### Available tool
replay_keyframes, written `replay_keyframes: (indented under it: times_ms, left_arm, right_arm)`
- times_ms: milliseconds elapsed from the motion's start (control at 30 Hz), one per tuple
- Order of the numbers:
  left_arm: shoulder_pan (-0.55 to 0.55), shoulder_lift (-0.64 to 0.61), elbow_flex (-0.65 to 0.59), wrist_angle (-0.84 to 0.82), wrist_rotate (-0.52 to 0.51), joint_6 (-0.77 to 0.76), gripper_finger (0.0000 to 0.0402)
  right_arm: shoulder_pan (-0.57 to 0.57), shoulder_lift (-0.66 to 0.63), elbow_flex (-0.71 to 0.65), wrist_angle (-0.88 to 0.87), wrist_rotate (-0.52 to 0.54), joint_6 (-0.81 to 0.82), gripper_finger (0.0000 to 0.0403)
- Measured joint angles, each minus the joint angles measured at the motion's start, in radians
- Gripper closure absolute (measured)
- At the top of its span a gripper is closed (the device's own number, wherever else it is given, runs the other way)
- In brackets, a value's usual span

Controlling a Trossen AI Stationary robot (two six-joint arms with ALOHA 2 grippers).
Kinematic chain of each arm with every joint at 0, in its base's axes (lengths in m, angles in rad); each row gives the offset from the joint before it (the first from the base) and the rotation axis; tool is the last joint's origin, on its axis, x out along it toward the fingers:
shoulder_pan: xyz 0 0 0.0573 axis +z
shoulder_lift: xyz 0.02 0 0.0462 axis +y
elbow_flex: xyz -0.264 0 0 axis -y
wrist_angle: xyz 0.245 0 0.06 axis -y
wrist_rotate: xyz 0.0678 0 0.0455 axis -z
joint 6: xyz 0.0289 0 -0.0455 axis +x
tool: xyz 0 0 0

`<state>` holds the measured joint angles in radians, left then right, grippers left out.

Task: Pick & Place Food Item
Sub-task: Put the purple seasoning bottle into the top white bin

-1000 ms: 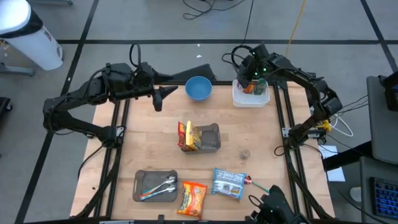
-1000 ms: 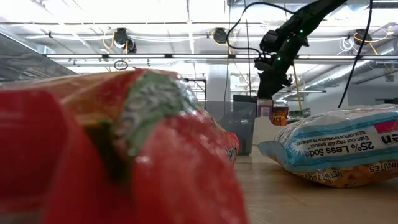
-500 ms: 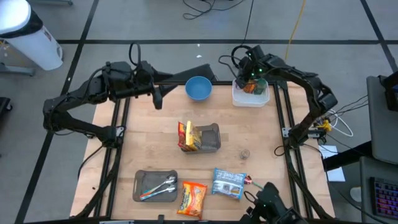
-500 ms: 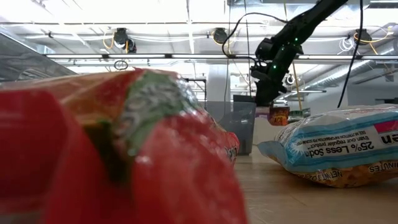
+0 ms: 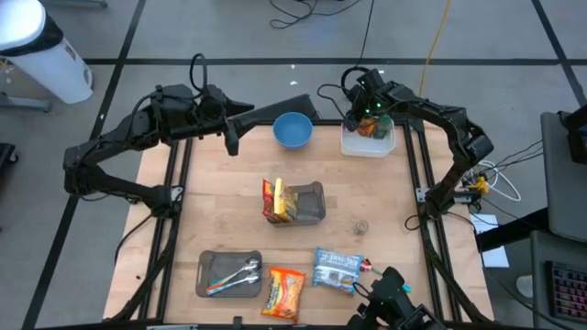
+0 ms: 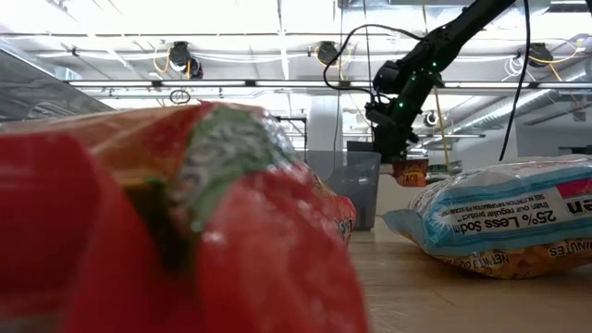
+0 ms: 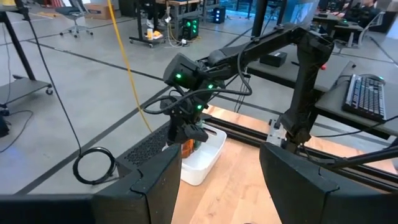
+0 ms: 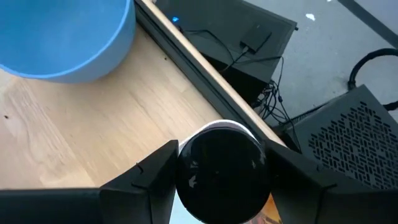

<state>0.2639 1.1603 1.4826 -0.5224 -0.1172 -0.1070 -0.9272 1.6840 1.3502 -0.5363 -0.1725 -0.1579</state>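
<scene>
Purple-labelled cup (image 6: 410, 170), clamped in the right gripper (image 6: 400, 159), has drifted leftward; left gripper (image 5: 234, 147) gapes.

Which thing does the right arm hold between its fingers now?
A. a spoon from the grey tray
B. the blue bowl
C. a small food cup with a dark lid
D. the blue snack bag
C: the right gripper is shut on the cup, above the white bin.

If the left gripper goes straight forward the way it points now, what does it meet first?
Probably nothing on the table: the left gripper, open, points across the far edge. Its wrist view shows the right gripper over the white tub ahead, so these come first, though depth is unclear.
</scene>
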Motion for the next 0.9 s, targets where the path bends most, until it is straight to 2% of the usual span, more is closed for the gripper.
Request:
replay_keyframes:
  times_ms: [267, 900]
  left_arm:
    - [0.039, 0.000, 0.000, 0.000, 0.042, 0.000, 0.0179]
    - [0.043, 0.000, 0.000, -0.001, 0.042, -0.001, 0.0179]
  right_arm:
    - [0.000, 0.000, 0.000, -0.002, 0.023, 0.000, 0.0205]
    - [0.000, 0.037, 0.000, 0.018, 0.045, 0.007, 0.0204]
